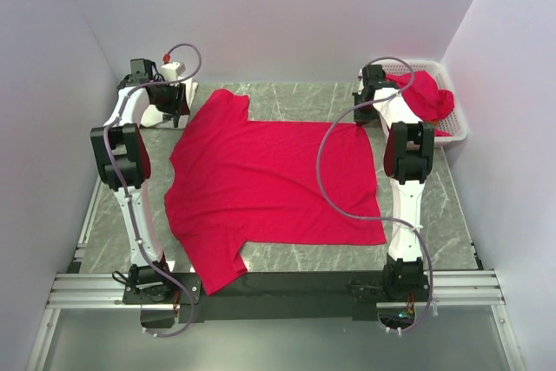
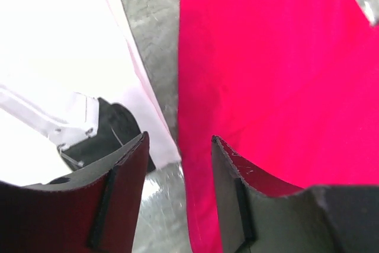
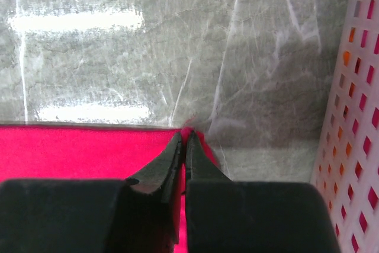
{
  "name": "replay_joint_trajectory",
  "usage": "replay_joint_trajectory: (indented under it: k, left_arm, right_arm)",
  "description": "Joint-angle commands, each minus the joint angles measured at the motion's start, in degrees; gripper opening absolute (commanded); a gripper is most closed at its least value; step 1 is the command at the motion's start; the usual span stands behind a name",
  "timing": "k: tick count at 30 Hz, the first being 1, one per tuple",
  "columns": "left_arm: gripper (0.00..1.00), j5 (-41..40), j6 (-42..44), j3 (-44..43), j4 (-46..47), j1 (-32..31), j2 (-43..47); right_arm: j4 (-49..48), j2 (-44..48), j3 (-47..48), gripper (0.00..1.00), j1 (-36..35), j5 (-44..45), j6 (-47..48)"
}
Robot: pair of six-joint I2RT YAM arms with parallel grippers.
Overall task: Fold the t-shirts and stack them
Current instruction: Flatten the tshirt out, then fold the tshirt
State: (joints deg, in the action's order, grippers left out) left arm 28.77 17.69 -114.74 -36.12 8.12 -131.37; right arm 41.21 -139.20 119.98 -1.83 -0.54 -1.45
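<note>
A bright red t-shirt (image 1: 269, 180) lies spread flat on the marble table, collar toward the left. My left gripper (image 2: 177, 146) is open at the shirt's far left edge (image 2: 266, 57). The cloth's border runs between its fingers, one finger (image 2: 237, 194) over the red fabric and the other over a white item beside the shirt. In the top view this gripper (image 1: 174, 106) sits by the far sleeve. My right gripper (image 3: 185, 135) is shut on the shirt's far right corner (image 3: 83, 146), which pokes out past the tips. The top view shows that gripper (image 1: 363, 117) at the same corner. Another red t-shirt (image 1: 427, 97) is bunched in the basket.
A white lattice basket (image 1: 456, 123) stands at the far right, and its wall (image 3: 355, 117) is close to my right gripper. A white item sits at the far left corner. Walls enclose the table on three sides.
</note>
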Motion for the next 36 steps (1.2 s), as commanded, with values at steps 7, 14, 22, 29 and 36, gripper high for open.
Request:
replay_joint_trajectory:
  k: [7, 14, 22, 29, 36]
  left_arm:
    - [0.51, 0.2, -1.1, -3.0, 6.2, -2.6, -3.4]
    - [0.52, -2.5, -1.8, -5.7, 9.2, -4.2, -6.5]
    - [0.52, -5.8, -1.6, -12.2, 8.7, -5.7, -12.8]
    - [0.52, -5.9, 2.1, -15.1, 6.1, -7.7, -14.6]
    - [0.49, -11.1, 3.8, -19.6, 5.2, -11.3, -18.2]
  right_arm:
    - [0.8, 3.4, 0.4, 0.00, 0.3, -2.2, 0.9]
    - [1.3, 3.1, 0.6, 0.00, 0.2, -2.5, 0.9]
    - [1.4, 3.1, 0.5, 0.00, 0.2, -2.5, 3.4]
    - [2.4, 2.4, 2.0, 0.00, 0.2, -2.1, 4.1]
    - [2.7, 2.6, 1.9, 0.00, 0.2, -2.2, 4.5]
